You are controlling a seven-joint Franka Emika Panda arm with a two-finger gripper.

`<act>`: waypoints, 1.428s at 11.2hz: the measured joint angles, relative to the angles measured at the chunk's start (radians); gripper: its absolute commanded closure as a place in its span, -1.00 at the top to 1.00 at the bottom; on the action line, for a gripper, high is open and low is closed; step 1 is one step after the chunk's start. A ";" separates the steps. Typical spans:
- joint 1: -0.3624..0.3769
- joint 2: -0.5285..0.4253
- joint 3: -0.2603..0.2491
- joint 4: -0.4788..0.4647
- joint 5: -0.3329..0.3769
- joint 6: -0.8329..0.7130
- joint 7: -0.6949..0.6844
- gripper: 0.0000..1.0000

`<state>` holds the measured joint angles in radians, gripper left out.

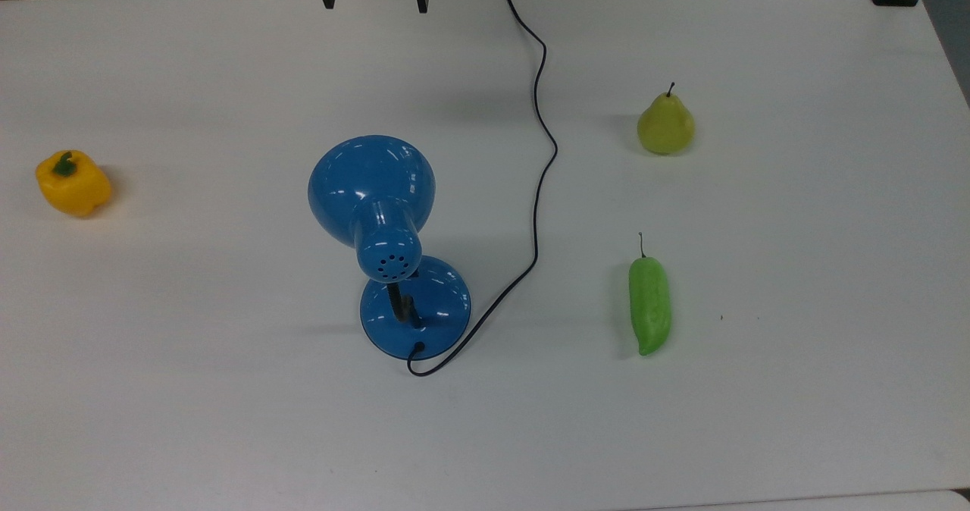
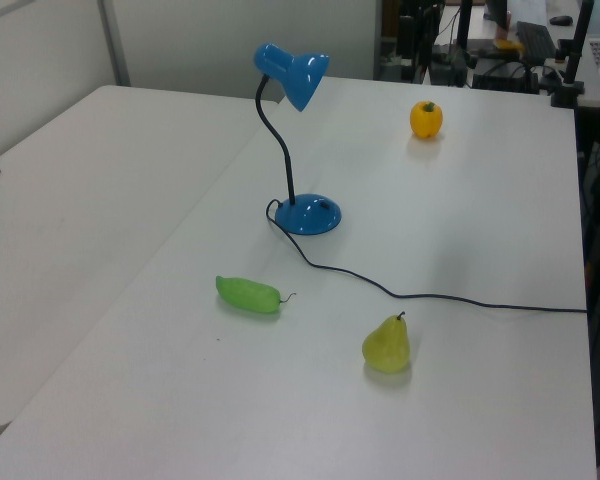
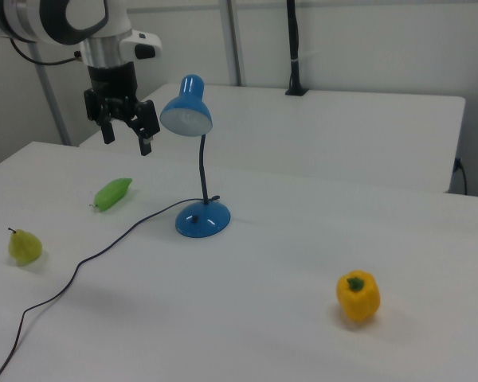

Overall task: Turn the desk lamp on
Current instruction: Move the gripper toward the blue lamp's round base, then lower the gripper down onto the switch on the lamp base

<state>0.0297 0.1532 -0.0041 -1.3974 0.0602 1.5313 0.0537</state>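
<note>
The smooth white table (image 1: 758, 420) bears no writing I can read. The desk lamp (image 1: 379, 215) stands near its middle, glossy blue with a domed shade, round base and thin black cord (image 1: 539, 155). High above, apart from the lamp, the claw (image 3: 126, 135) hangs open. A waxy yellow pepper (image 3: 358, 296), pear (image 1: 665, 124) and green pod (image 1: 649, 306) lie well apart.

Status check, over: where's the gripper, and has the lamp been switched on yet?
Gripper open, high above table, holding nothing. Desk lamp upright, untouched, unlit. Cord trails across table; nothing blocks the base.
</note>
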 measured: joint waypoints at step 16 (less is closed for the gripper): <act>0.047 0.011 -0.001 -0.328 0.039 0.624 -0.059 -1.00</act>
<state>0.0763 0.1639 -0.0055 -1.7255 0.0989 2.1550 -0.0050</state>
